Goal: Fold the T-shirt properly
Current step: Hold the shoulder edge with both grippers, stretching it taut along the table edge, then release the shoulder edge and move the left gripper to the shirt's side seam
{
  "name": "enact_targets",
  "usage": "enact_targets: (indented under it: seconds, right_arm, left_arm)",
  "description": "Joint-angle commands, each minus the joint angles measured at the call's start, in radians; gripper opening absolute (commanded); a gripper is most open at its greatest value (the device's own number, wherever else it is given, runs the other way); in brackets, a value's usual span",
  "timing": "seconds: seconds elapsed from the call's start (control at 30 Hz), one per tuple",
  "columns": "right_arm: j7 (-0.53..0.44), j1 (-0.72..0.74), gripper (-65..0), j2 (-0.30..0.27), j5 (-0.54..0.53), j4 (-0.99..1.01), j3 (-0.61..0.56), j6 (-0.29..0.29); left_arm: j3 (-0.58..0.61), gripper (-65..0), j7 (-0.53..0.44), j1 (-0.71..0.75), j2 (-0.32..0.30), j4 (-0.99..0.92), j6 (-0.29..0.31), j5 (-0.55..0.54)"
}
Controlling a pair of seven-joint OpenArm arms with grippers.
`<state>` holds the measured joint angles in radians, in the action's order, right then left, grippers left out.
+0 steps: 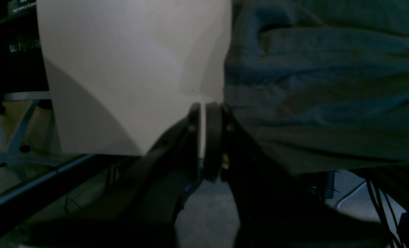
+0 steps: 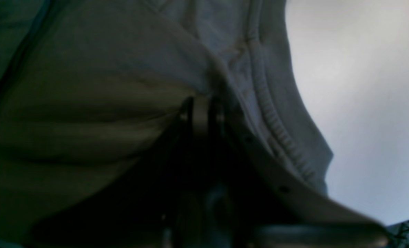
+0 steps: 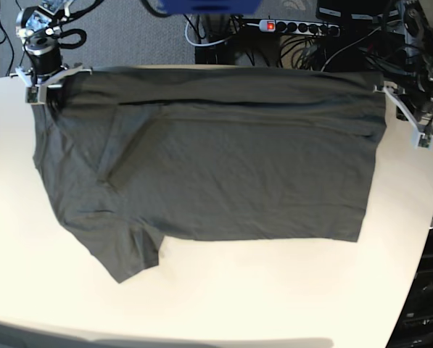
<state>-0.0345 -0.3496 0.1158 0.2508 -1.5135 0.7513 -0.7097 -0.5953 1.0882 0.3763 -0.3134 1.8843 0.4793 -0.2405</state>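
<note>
The dark grey T-shirt [image 3: 216, 167] lies sideways across the white table [image 3: 274, 290], neck end at the left and hem at the right. One sleeve [image 3: 129, 254] sticks out at the front left. A fold runs along its far edge. My right gripper [image 3: 48, 81] is shut on the fabric at the far left corner. In the right wrist view [image 2: 199, 110] the cloth drapes over the fingers, with the ribbed collar [image 2: 276, 131] beside them. My left gripper [image 3: 387, 90] is at the far right hem corner. In the left wrist view [image 1: 204, 134] its fingers are closed to a thin slit against the shirt edge [image 1: 311, 96].
The far table edge runs just behind both grippers. Beyond it are a power strip [image 3: 296, 27] and tangled cables [image 3: 347, 51]. A chair base [image 1: 11, 148] stands on the floor off the table's side. Bare tabletop lies in front of the shirt.
</note>
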Motion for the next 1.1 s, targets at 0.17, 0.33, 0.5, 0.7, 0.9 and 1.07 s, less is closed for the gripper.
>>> enact_targets:
  seconds: [0.17,0.33,0.5,0.7,0.9,1.07]
  right_arm:
    - [0.046,-0.012,-64.3,-0.014,0.034,-0.098,0.012,0.012]
    - [0.046,-0.015,-64.3,-0.012,0.032,-0.134,0.006,0.012]
    - [0.046,-0.012,-64.3,-0.012,0.031,-0.147,0.006,0.012]
    - [0.046,-0.012,-64.3,-0.015,0.031,-0.286,-0.048,0.012]
    - [0.055,0.048,-63.8,-0.058,0.037,-0.342,-0.14,0.012]
    - [0.057,0.14,-63.5,-0.087,0.041,-0.327,-0.181,0.012]
  left_arm:
    - [-0.007,-62.4,-0.019,-0.004,-0.013,0.018,0.002,-0.006]
    - [-0.008,-62.4,-0.021,-0.004,-0.013,0.014,0.002,-0.007]
    - [-0.01,-62.4,-0.021,-0.004,-0.013,0.018,0.002,-0.007]
    - [-0.01,-62.4,-0.013,-0.069,-0.011,0.01,0.002,-0.006]
    - [-0.01,-62.4,-0.01,-0.152,0.021,0.011,-0.004,0.002]
    - [-0.01,-61.9,0.046,-0.25,0.023,0.008,-0.006,0.002]
